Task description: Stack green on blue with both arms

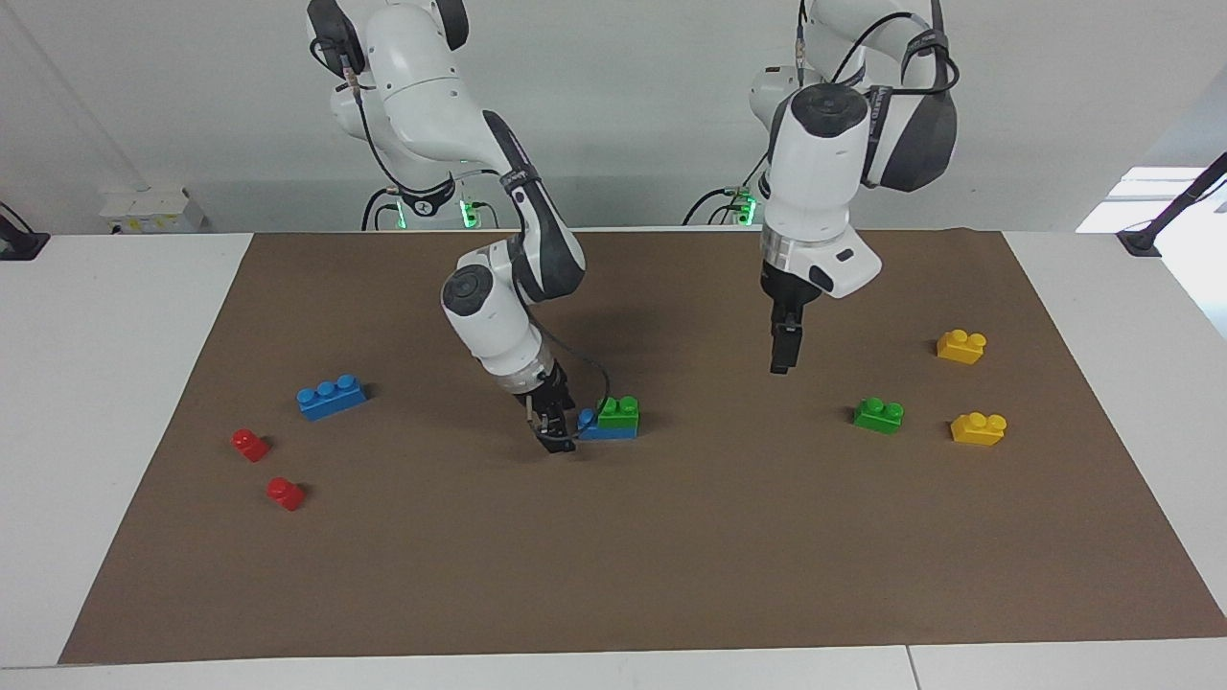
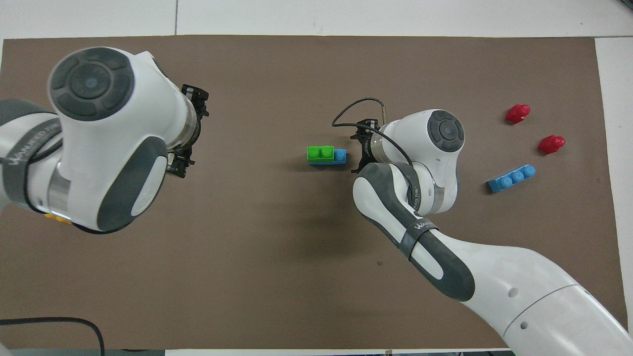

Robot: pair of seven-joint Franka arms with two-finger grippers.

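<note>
Right claw [image 1: 556,433] beside green [image 1: 619,410]-on-blue [image 1: 606,428] stack.

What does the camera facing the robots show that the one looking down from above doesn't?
Only the facing view shows the loose green brick and both yellow bricks; from above, the left arm covers them. Only the overhead view shows the right gripper from above, beside the stack's bare blue end. Both show the green brick on the blue brick, the spare blue brick and two red bricks.
</note>
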